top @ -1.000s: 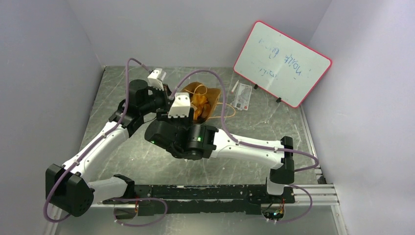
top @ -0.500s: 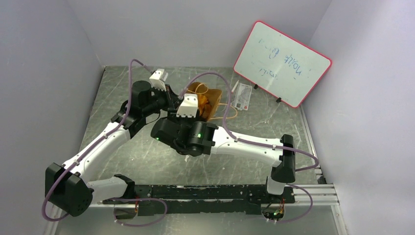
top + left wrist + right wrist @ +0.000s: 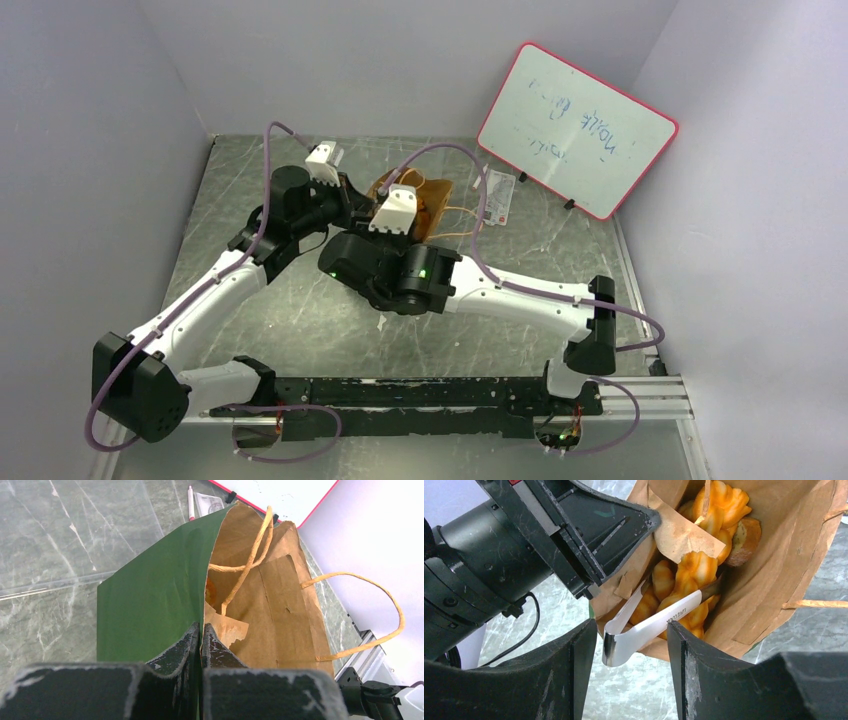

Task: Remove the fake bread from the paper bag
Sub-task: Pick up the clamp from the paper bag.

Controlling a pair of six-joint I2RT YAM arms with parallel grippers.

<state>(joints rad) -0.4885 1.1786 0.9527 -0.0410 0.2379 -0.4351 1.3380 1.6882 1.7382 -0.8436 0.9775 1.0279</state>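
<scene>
The paper bag (image 3: 438,204) stands upright, dark green outside (image 3: 150,595), brown inside (image 3: 774,580), mouth facing up. My left gripper (image 3: 201,630) is shut on the edge of the bag's wall and holds the mouth open; it also shows in the right wrist view (image 3: 624,525). Several orange fake bread pieces (image 3: 696,570) and a brown slice (image 3: 746,537) lie inside. Metal tongs (image 3: 659,622) stick out of the bag among the bread. My right gripper (image 3: 631,627) is open at the bag's mouth, its fingers on either side of the tongs' looped end.
A pink-framed whiteboard (image 3: 577,128) leans on the back right wall. A card (image 3: 497,197) and a pen (image 3: 478,180) lie just right of the bag. The bag's cord handles (image 3: 370,610) trail to the right. A black rail (image 3: 440,395) runs along the near edge.
My right arm has moved slightly to the right at the bag's mouth, now covering more of the bag from above. The left gripper has kept its hold on the bag.
</scene>
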